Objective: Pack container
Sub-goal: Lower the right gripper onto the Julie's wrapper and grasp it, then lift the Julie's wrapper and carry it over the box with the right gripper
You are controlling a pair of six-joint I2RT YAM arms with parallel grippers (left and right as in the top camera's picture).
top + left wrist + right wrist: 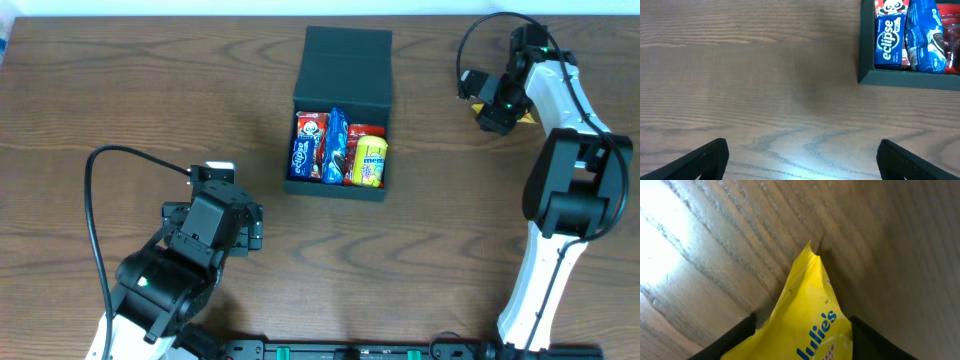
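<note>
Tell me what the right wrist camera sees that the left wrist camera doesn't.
Only the right wrist view: a yellow Julie's packet between the gripper fingers. Only the left wrist view: a corner of the dark container, holding an eclipse packet and a blue packet. Both: the wooden table and dark gripper fingers at the bottom.

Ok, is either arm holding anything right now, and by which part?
Left gripper: open, nothing held. Right gripper: jaws either side of the yellow Julie's packet, near one end; whether they grip it yet cannot be told.
</note>
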